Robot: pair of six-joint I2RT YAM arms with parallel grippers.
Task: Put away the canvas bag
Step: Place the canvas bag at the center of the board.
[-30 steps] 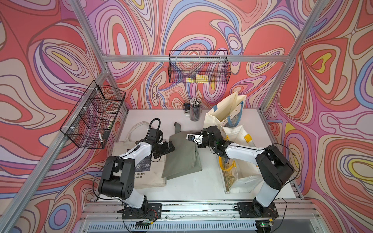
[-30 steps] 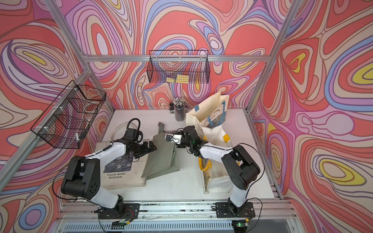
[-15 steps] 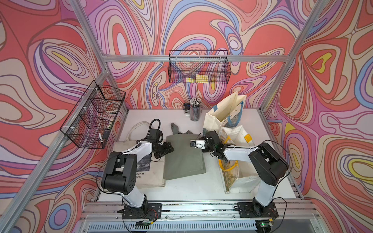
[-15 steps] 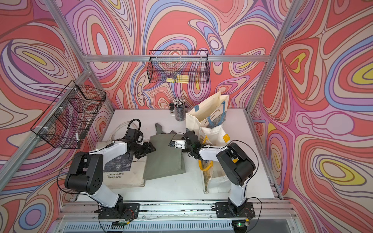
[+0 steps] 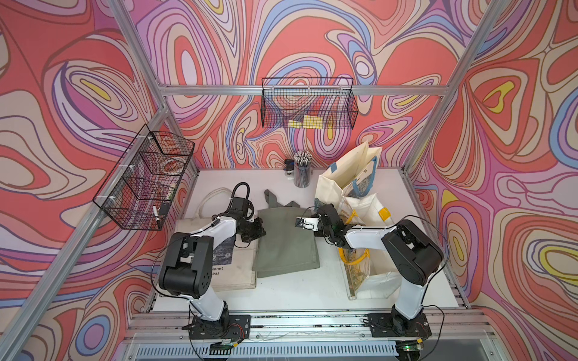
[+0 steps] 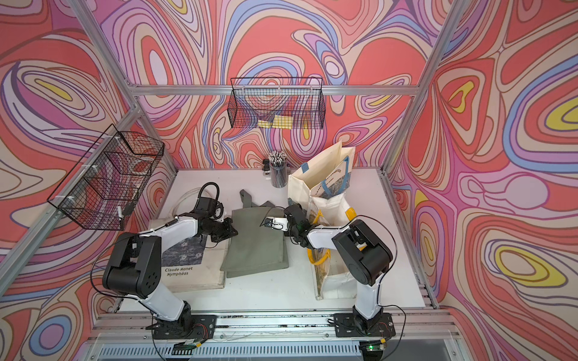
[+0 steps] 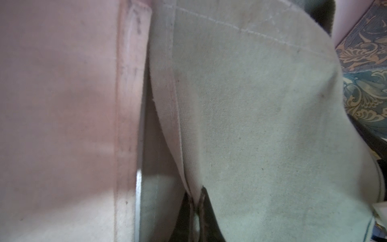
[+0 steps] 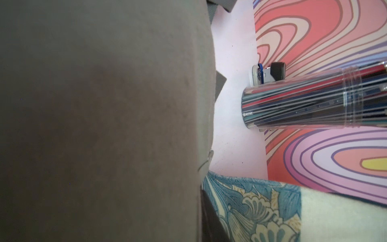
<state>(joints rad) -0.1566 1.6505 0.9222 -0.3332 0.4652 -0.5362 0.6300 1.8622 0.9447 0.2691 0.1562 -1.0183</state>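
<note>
1. Two arms meet at the olive-green folded canvas bag point(image 5: 286, 247). It lies flat in the middle of the white table point(image 5: 297, 297), between a flat cream printed tote point(image 5: 233, 272) and a cream upright tote with blue handles point(image 5: 344, 175). Its green strap point(image 5: 269, 197) points toward the clear cup of pencils point(image 5: 301, 175).
2. The left gripper point(image 5: 259, 229) sits at the bag's left edge. In the left wrist view its jaws are pressed together, with a hem of green cloth pinched between them point(image 7: 195, 211).
3. The right gripper point(image 5: 302, 223) is at the bag's right edge. Green cloth fills the right wrist view so closely that I cannot tell whether it is clamped on the fabric or only lying against it.
4. If only the left side truly holds, a lift would leave the bag hanging from one corner and the fold would fall open.
5. The left pinch takes little cloth at the hem, so the weight of the canvas could pull it free.
6. The right arm stands just beside the upright tote and the clear plastic bag with yellow handles point(image 5: 356, 268). A careless swing could topple the tote, and the trailing strap could snag the cup of pencils.
</note>
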